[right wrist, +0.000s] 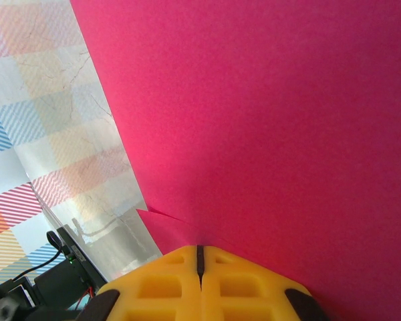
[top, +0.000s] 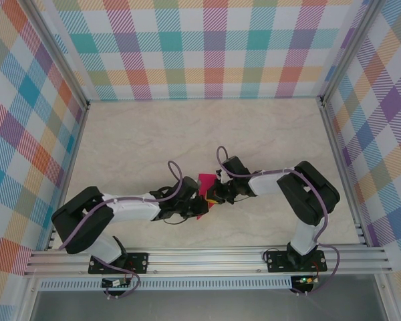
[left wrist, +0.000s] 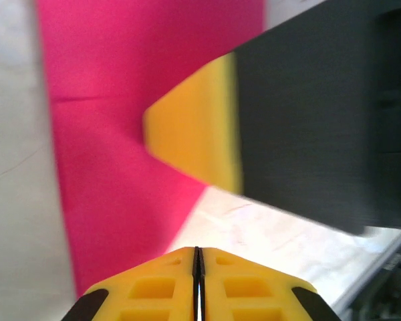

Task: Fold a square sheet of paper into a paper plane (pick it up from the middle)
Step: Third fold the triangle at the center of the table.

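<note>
The square sheet of paper [top: 204, 182] is bright magenta and lies on the table between my two grippers. In the left wrist view the sheet [left wrist: 120, 167] shows a crease across it and a slanted near edge. My left gripper [left wrist: 198, 249] [top: 198, 202] is slightly open at that edge, with nothing seen in its slit. My right gripper [top: 214, 194] reaches in from the right, and its yellow finger [left wrist: 194, 140] hangs low over the sheet. In the right wrist view the sheet [right wrist: 267, 120] runs into the shut right gripper [right wrist: 200, 247]. A second layer peeks out beside the tips.
The pale marbled table [top: 154, 140] stretches behind the grippers. Plaid walls [top: 207, 47] close it in at the back and both sides. An aluminium rail [top: 207, 257] with both arm bases runs along the near edge.
</note>
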Robot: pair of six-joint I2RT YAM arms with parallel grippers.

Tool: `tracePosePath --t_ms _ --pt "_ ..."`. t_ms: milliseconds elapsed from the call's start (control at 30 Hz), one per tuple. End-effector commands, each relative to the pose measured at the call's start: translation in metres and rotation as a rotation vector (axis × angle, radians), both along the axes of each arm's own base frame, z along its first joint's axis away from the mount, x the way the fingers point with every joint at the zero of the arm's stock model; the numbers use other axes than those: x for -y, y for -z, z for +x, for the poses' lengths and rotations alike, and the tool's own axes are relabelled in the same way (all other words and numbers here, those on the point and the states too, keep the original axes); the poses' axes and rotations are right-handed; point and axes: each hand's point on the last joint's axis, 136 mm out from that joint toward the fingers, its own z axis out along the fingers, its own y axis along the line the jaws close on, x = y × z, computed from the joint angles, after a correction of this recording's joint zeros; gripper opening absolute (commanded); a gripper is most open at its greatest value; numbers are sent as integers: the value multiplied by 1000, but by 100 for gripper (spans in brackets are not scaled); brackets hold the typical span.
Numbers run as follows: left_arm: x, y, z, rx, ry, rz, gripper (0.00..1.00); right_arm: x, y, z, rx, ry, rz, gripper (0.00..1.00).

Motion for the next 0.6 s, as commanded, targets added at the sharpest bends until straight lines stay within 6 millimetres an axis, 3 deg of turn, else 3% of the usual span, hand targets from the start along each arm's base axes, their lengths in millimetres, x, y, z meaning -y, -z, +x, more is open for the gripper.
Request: tracePosePath --t_ms 0,233,567 --pt "-2 15 -6 -27 -2 10 10 15 19 -4 -29 36 -91 0" --pt "-31 41 -18 -57 -37 133 9 21 24 -7 -27 26 -126 0" --pt "-36 26 -22 -30 -34 101 9 22 26 -8 -29 20 -133 0"
